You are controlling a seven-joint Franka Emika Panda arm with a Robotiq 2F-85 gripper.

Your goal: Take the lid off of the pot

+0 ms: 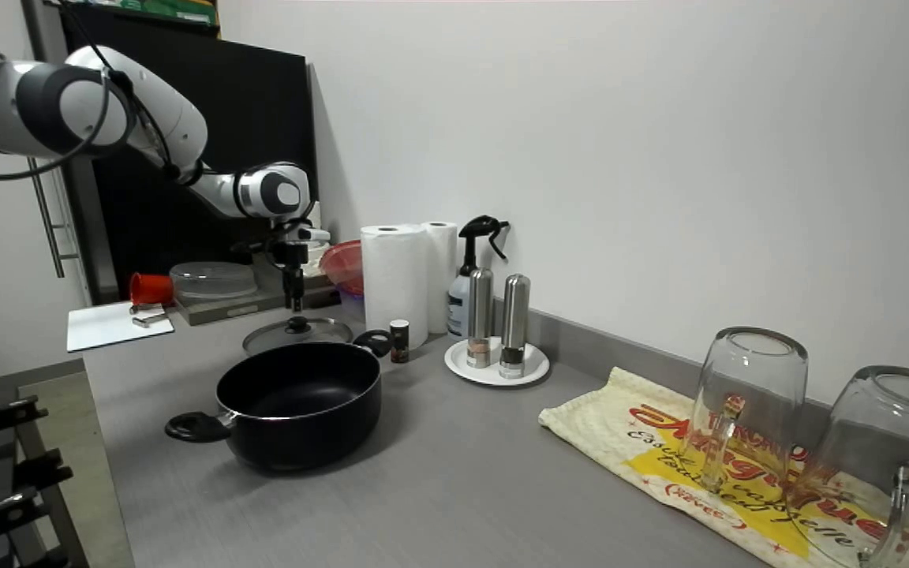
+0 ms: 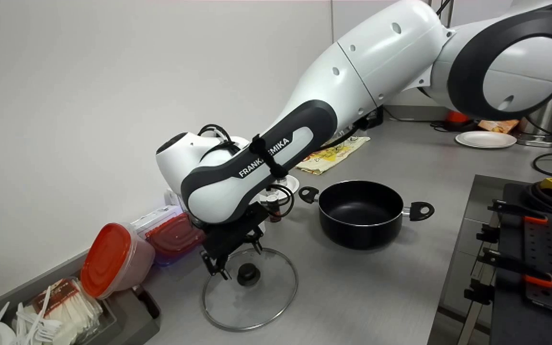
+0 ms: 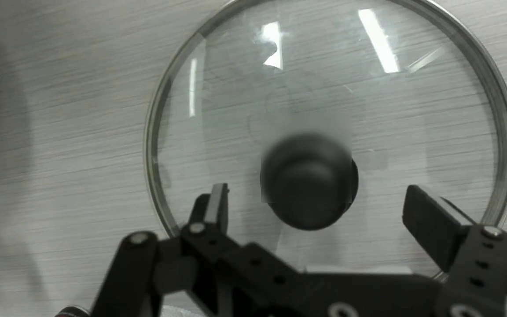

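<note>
Black two-fingered gripper [image 3: 316, 197] hangs — jaws wide, likely to clear the black knob [image 3: 309, 185] — over the round glass lid [image 2: 252, 299] lying near the two-handled black pot [image 2: 361, 223].

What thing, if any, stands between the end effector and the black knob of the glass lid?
Nothing visible does. In the wrist view, the knob shows uncovered between the spread fingers of the end effector. The lid lies on the counter, off the pot.

A kitchen is suggested by the lid [image 2: 262, 301] under the hand [image 2: 242, 263], the pot [image 2: 360, 219] and paper rolls [image 1: 394, 288] near it, and cutlery [image 2: 42, 329] well apart; a lab, by the arm [image 2: 343, 86] above.
</note>
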